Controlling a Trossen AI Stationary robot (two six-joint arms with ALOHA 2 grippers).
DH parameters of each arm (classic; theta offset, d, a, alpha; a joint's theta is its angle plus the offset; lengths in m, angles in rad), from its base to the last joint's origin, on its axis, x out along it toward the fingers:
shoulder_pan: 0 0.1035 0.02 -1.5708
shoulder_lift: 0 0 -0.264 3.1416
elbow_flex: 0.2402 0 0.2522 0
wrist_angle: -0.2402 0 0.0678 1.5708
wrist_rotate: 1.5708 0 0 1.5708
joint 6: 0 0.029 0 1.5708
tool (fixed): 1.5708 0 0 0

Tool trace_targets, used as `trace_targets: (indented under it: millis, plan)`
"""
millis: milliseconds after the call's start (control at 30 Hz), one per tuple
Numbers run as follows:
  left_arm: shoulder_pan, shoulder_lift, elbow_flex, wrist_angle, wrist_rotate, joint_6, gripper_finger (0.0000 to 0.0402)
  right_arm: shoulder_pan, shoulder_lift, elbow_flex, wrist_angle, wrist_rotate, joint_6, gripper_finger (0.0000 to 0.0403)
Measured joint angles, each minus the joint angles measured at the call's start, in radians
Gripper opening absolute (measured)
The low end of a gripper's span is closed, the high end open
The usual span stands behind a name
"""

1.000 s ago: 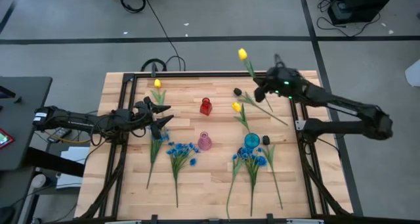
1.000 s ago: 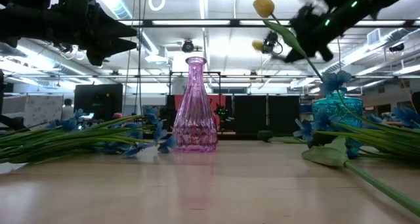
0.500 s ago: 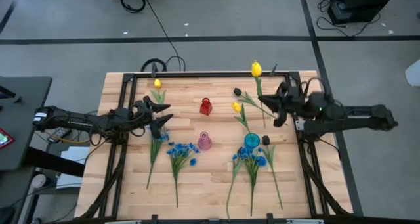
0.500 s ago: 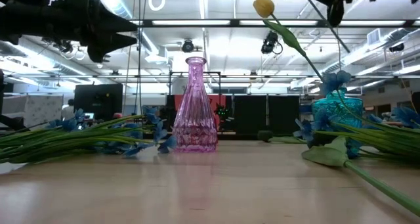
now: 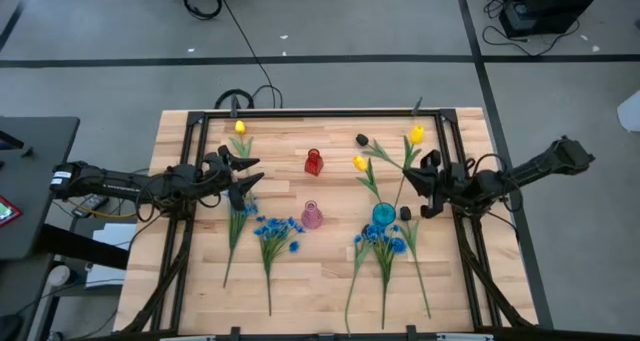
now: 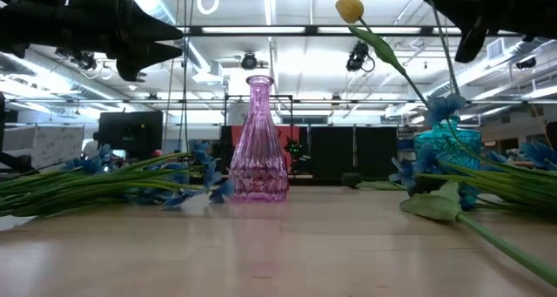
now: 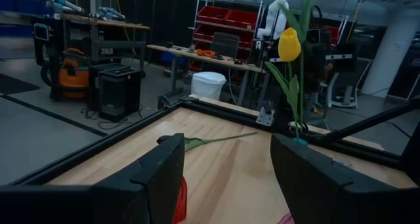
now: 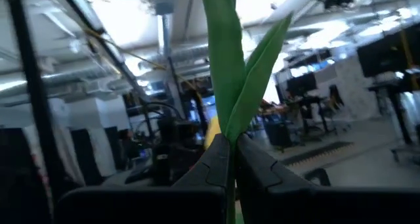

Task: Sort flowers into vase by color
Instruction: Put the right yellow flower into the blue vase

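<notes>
My right gripper (image 5: 419, 185) is shut on a yellow tulip (image 5: 417, 134) above the blue vase (image 5: 383, 215). Its stem (image 6: 442, 53) runs down to the vase's mouth; I cannot tell whether the end is inside. Another yellow tulip (image 5: 360, 162) stands leaning in that vase by its stem. A red vase (image 5: 314, 162) and a pink vase (image 5: 311, 216) stand mid-table. Blue blossom bunches (image 5: 275, 231), dark buds (image 5: 361, 139) and a third yellow tulip (image 5: 240, 127) lie on the table. My left gripper (image 5: 247, 177) hovers open at the left. My right gripper pinches the tulip's green stem where its leaves branch off (image 8: 230, 135), between its two fingers. The fingers come from the table's right side, about level, and lie across the stem. The tulip stands nearly upright, bud up, its lower stem reaching down to the blue vase.
A black frame rail (image 5: 320, 112) runs around the wooden table top. More blue bunches (image 5: 382, 243) and a dark-budded flower (image 5: 405, 213) lie close beside the blue vase. Long stems (image 5: 232, 241) lie under the left gripper toward the near edge.
My right gripper has swung from the far edge toward the near edge and slightly up, to the blue vase, still shut on the yellow tulip. The tulip went with it and has turned from slanting to nearly upright.
</notes>
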Motion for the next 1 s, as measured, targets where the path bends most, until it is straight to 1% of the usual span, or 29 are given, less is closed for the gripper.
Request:
trace_targets:
  millis: [167, 433, 700, 833, 1000]
  plan:
    - [0.000, 0.000, 0.000, 0.000, -0.011, 0.000, 0.0232, 0.021, 0.060, -0.004, 0.040, 0.005, -0.024, 0.0023]
    - [0.000, 0.000, 0.000, 0.010, -0.014, 0.000, 0.0232, 0.021, 0.190, -0.002, 0.197, 0.009, -0.041, 0.0023]
    - [0.000, 0.000, 0.000, 0.009, -0.015, 0.000, 0.0232, 0.021, 0.365, 0.075, 0.227, 0.040, -0.065, 0.0023]
    - [0.000, 0.000, 0.000, 0.008, -0.015, 0.000, 0.0232, 0.032, 0.403, 0.066, 0.239, 0.084, -0.066, 0.0023]
    - [0.000, 0.000, 0.000, 0.008, -0.015, 0.000, 0.0232, 0.057, 0.429, 0.035, 0.240, 0.081, -0.071, 0.0023]
